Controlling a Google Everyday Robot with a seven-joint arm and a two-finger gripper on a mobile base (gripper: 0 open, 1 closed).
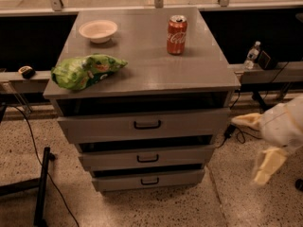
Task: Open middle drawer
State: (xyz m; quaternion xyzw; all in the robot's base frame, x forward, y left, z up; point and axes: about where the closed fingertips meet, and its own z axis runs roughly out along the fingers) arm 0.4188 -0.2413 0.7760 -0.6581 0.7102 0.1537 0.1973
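Starting farthest to the gripper's left, a green chip bag (86, 71) and a pale bowl (98, 30) sit on the grey table (142, 79), both above the gripper and well apart from it. Neither bears on the pull.

Under the tabletop are three grey drawer fronts, all to the gripper's left. The top drawer (94, 126) is the tallest and widest and the bottom drawer (118, 181) the narrowest. The middle drawer (109, 159) lies between them and looks shut. Its front runs left to right across the view, with a small black loop handle (147, 159) at its centre. A red soda can (176, 35) stands on the table, up and to the left of the gripper.

At the far right the gripper (246, 150) hangs off the table's right front corner, touching no drawer. Its two cream fingers (266, 167) are spread apart and hold nothing.

The handle lies to the gripper's left, at roughly its own level in the view and well apart from it. As I judge it, the coming move is a sideways reach to the left that turns the fingers to face the drawer front. The handle's long axis is level, so the fingers should close over it from above and below, before a straight pull outward.
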